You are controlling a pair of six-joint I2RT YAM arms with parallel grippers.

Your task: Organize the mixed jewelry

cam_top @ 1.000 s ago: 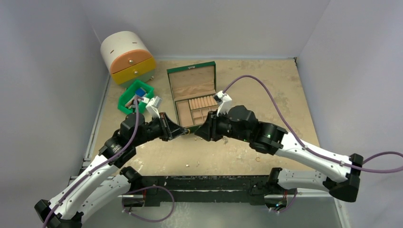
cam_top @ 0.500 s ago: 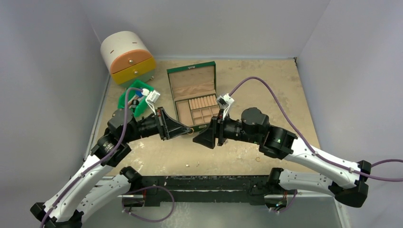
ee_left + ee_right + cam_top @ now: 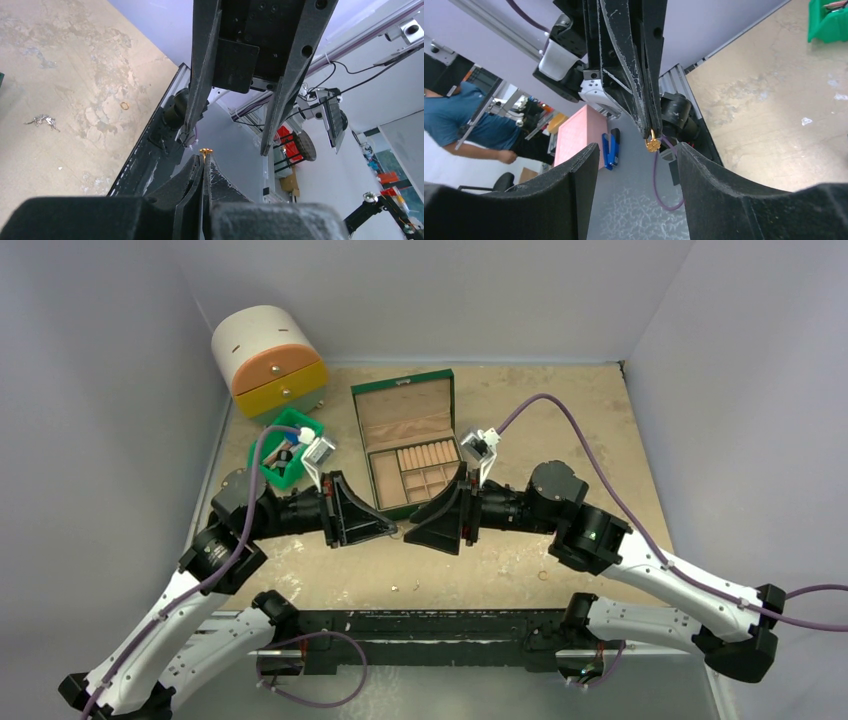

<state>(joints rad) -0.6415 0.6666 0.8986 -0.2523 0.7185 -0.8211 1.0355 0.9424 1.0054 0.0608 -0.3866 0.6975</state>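
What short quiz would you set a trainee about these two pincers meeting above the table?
1. True or false: the left pincer is shut on a gold ring.
2. Choose one: the right pincer is A) shut tight, B) open and empty, C) shut on the ring.
3. In a word: is the lid of the jewelry box open or closed?
Key: 1 true; 2 B; 3 open.

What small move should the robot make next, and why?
Probably close the right fingers on the ring. The left fingers are pinched shut on the small gold flower ring, while the right ones stand open either side of it, not touching, so the right arm could then carry it off.
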